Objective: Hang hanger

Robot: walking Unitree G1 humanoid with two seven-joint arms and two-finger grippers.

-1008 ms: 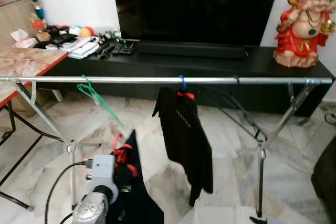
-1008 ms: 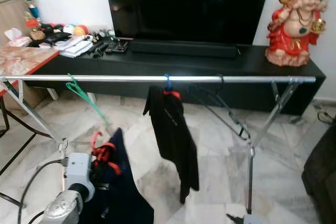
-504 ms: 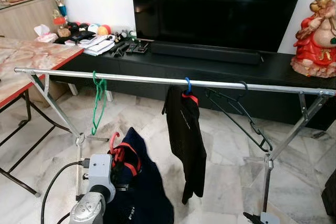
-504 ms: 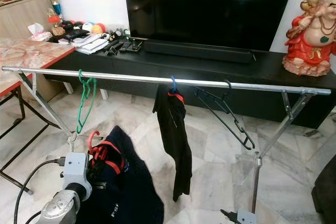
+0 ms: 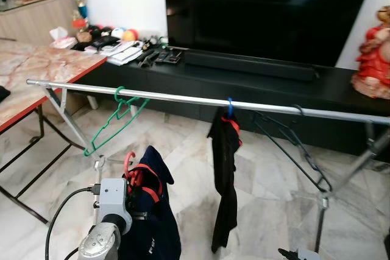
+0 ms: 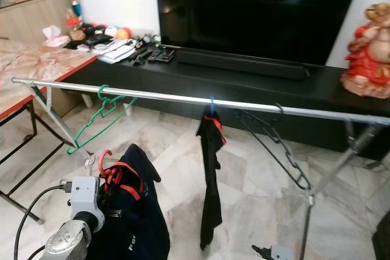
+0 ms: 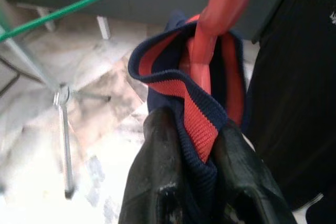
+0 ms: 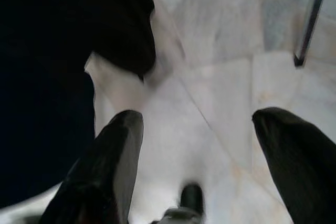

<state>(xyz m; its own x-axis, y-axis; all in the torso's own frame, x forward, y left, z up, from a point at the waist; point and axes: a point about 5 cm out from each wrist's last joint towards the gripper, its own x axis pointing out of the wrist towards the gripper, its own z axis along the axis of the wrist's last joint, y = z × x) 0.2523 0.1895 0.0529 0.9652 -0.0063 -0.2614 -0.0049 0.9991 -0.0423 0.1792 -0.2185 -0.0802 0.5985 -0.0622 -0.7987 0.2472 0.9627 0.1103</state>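
We stood on a veined white marble floor point(image 5: 274, 168), facing a low black TV cabinet point(image 5: 256, 83) under a large dark screen point(image 5: 268, 10). To our left was a red-edged marble-patterned counter point(image 5: 36, 77). Across the room ran a thin, shiny steel rail point(image 5: 183, 99) on crossed legs. From left to right it carried a bare green wire hanger point(image 5: 116, 123) tilted out of line, a black garment point(image 5: 224, 175) on a blue hook point(image 5: 230, 106), and a bare black hanger point(image 5: 292, 144).

Below the rail, our left hand point(image 7: 197, 182) was clenched on the ribbed navy-and-red collar of a dark navy garment point(image 6: 137, 223). The red plastic hanger point(image 7: 220, 19) rose out of that collar just above the fingertips, its curved hook well beneath the rail and apart from it. The left wrist view showed the knit ribbing and the pinch closely; the head views showed the garment draped down past the silver arm.

Our right hand point(image 8: 197, 166) hung over bare floor, fingers spread wide, grasping nothing.
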